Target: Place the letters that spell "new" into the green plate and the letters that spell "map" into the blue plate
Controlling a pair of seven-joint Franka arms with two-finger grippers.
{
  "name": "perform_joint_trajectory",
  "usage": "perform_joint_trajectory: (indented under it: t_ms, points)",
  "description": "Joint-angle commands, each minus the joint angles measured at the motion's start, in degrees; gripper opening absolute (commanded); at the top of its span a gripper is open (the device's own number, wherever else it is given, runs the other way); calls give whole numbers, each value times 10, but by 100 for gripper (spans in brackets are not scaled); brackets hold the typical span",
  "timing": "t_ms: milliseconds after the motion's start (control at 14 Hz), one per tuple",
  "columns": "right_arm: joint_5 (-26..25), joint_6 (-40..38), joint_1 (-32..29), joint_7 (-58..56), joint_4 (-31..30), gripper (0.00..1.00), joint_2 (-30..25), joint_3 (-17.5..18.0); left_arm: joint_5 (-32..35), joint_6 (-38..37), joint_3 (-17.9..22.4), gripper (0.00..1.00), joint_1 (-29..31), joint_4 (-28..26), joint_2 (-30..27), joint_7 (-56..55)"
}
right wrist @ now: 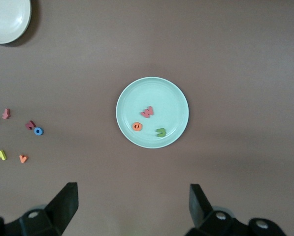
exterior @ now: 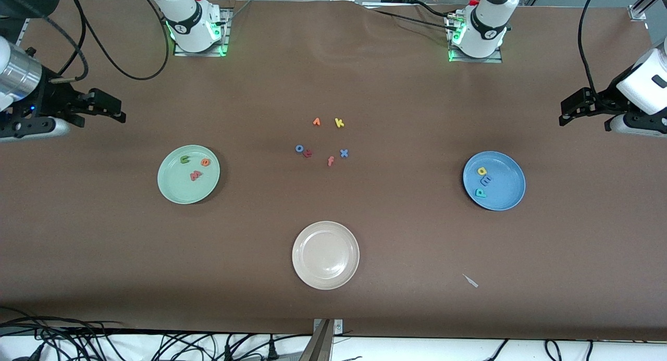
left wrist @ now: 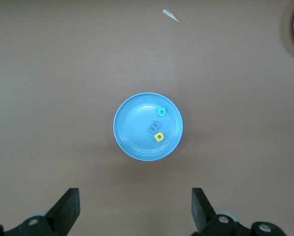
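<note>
- Your left pincer (exterior: 565,114) hung wide and empty at the left arm's end of the desk (exterior: 365,79), with the blue plate (exterior: 508,197) below it and a little nearer the front camera; the left wrist view looked almost straight down on that plate (left wrist: 132,142).
- Your right pincer (exterior: 117,111) was just as wide and held nothing, up at the right arm's end, with the green plate (exterior: 174,191) lying below it and nearer the front camera.
- No task letter lay on the bare desk for either pincer to go to, so you had no reach to line up; I judge the left arm was waiting while the right arm was moving.
- In the green plate you had the green n (exterior: 184,159), the orange e (exterior: 206,162) and the pinkish-red w (exterior: 195,175), close together and flat, inside the rim.
- In the blue plate you had the yellow a (exterior: 482,170), the blue m (exterior: 485,181) and the teal p (exterior: 480,192), set in a short row toward the plate's middle-of-desk edge.
- The beige plate (exterior: 312,272), nearest the front camera, held nothing.
- Between the two coloured plates, mid-desk, lay the leftovers: an orange letter (exterior: 316,122), the yellow k (exterior: 339,122), the blue o (exterior: 299,148) touching the dark red letter (exterior: 308,153), the orange f (exterior: 330,161) and the blue x (exterior: 344,153).
- By my reading, both words were placed and the job looked done.
</note>
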Motion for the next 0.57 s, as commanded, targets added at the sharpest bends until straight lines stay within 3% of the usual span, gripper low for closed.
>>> perform_joint_trajectory:
  t_ms: [0, 501]
  points:
    - [-21, 1, -25, 12, -17, 100, -21, 32, -15, 6, 4, 100, -1, -3, -1, 9]
    - [-22, -8, -25, 10, -2, 100, -17, 36, -14, 6, 3, 100, -2, -3, -1, 9]
